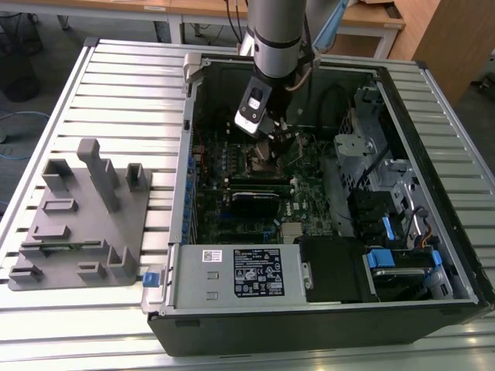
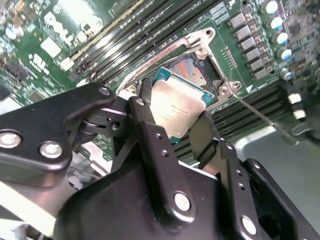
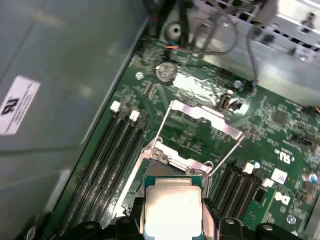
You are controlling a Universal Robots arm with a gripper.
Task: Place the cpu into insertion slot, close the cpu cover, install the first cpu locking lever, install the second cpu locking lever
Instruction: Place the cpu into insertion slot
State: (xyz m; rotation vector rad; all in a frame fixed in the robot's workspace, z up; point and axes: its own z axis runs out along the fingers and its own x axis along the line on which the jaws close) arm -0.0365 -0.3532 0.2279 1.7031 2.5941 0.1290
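My gripper [image 2: 175, 114] is shut on the cpu [image 2: 172, 107], a small silver-faced chip with a green edge held between two black fingers. In the second wrist view it hangs tilted just above the insertion slot [image 2: 194, 70], whose dark contact field shows behind it. In the first wrist view the cpu [image 3: 172, 202] sits in front of the raised cpu cover [image 3: 200, 112], and two thin locking levers [image 3: 161, 129] stand up on either side. In the exterior view the gripper [image 1: 268, 130] hovers over the insertion slot [image 1: 259, 160] inside the open computer case.
Memory slots [image 3: 112, 150] flank the socket on the green board. A black card [image 1: 255, 202] lies near the socket. Drive cages and cables [image 1: 379, 193] fill the exterior view's right of the case. A grey fixture block [image 1: 81, 216] stands on the slatted table at the exterior view's left.
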